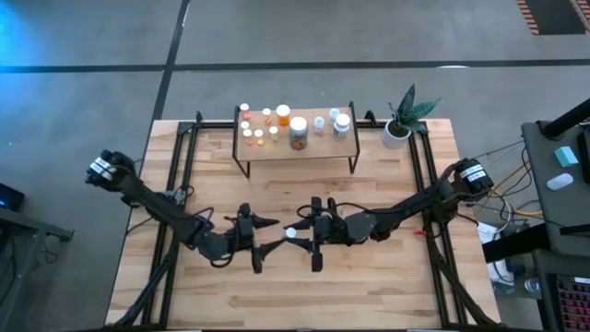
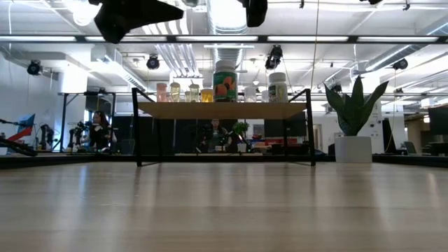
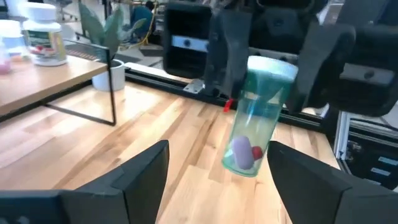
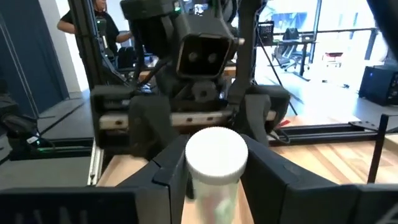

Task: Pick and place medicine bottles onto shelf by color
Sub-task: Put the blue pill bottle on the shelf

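A green see-through bottle (image 3: 258, 118) with a white cap (image 1: 291, 233) and a few pills inside hangs over the table's middle, in my right gripper (image 1: 299, 235). My left gripper (image 1: 269, 242) faces it from the left and is open. Its fingers (image 3: 146, 168) stand on either side of the bottle's lower end without touching it. The shelf (image 1: 295, 148) stands on thin black legs at the table's far side. It carries several orange, red, clear and white bottles (image 1: 298, 132), which also show in the low view (image 2: 225, 80). My right gripper (image 4: 216, 171) pinches the green bottle between its two fingers (image 3: 227, 62) on the upper wall (image 3: 264, 93), just below the white cap (image 4: 216, 152). The fingers come level from the table's right. The bottle is lifted clear of the table, cap up and slightly tilted, with its bottom (image 3: 244, 165) toward the table.
A white pot with a green plant (image 1: 401, 124) stands right of the shelf. Black rails (image 1: 175, 175) run along the table's left and right sides. Bare planks (image 1: 295, 295) lie near the front edge. People and equipment show in the room beyond (image 2: 98, 129).
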Controlling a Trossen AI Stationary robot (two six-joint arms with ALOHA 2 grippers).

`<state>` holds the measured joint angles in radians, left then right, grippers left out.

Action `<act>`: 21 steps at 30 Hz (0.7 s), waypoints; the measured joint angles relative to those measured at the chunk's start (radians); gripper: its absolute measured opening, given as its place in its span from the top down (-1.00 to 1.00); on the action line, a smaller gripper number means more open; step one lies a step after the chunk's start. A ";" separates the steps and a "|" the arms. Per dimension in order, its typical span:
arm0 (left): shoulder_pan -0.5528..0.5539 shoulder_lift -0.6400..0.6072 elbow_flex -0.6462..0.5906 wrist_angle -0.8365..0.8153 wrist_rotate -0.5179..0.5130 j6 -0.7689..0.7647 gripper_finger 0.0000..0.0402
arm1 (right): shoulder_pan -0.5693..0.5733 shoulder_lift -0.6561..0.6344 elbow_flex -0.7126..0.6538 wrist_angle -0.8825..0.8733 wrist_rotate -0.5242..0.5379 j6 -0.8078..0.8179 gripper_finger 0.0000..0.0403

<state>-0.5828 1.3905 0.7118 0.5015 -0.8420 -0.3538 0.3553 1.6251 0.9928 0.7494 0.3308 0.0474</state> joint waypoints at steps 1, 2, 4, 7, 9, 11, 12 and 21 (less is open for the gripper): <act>-0.001 -0.017 -0.001 -0.020 -0.005 -0.007 -0.27 | -0.001 -0.001 0.000 -0.007 0.014 -0.004 0.39; -0.004 -0.034 -0.002 -0.032 -0.006 -0.008 -0.27 | -0.003 -0.001 0.000 -0.014 0.028 -0.007 0.39; -0.012 -0.055 -0.004 -0.034 -0.009 -0.007 -0.27 | -0.010 -0.001 0.000 -0.024 0.038 -0.008 0.39; -0.023 -0.071 -0.004 -0.035 -0.006 0.002 -0.27 | -0.023 -0.001 0.000 -0.027 0.045 -0.008 0.41; -0.029 -0.079 -0.004 -0.040 -0.006 0.019 -0.27 | -0.031 -0.001 0.000 -0.028 0.061 -0.008 0.43; -0.031 -0.079 -0.004 -0.040 -0.007 0.024 -0.27 | -0.036 -0.002 0.000 -0.033 0.094 -0.025 0.45; -0.033 -0.080 -0.004 -0.043 -0.010 0.026 -0.27 | -0.039 -0.004 0.000 -0.038 0.120 -0.041 0.45; -0.040 -0.102 -0.005 -0.115 -0.084 0.020 -0.27 | -0.062 -0.106 0.000 -0.195 0.313 -0.112 0.39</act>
<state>-0.6224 1.2884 0.7071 0.3863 -0.9260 -0.3340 0.2935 1.5190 0.9928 0.5547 0.6439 -0.0643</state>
